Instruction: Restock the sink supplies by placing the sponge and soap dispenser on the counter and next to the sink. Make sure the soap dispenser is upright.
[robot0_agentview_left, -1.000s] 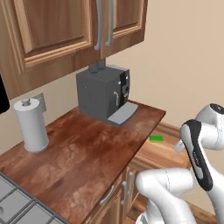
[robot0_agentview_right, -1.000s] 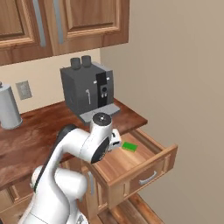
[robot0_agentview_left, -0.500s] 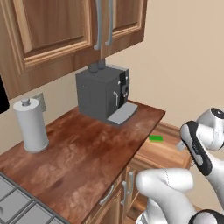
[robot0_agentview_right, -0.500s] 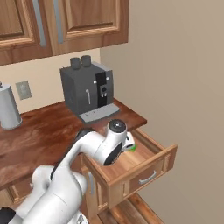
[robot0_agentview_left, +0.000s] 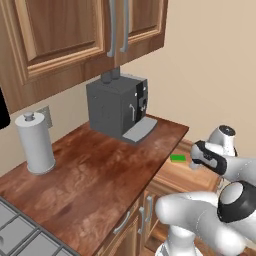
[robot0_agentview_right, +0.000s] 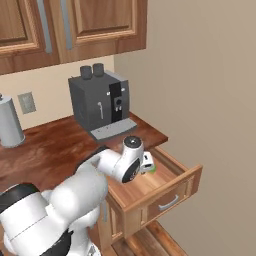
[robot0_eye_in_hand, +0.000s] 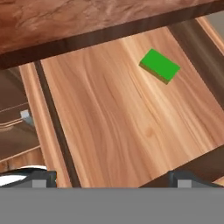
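Green against pale wood, the sponge (robot0_eye_in_hand: 159, 65) lies flat in the upper right of the hand view, on the open drawer (robot0_eye_in_hand: 131, 118) floor, well clear of the fingers. The gripper (robot0_eye_in_hand: 111, 177) hangs above, jaws wide apart and empty, likely lining up to fetch it. Reddish-brown counter (robot0_agentview_left: 95, 175) carries a coffee machine (robot0_agentview_left: 120, 106) and paper towel roll (robot0_agentview_left: 34, 144)

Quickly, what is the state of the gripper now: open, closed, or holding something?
Gripper: open and holding nothing; it is above the open drawer, apart from the sponge.
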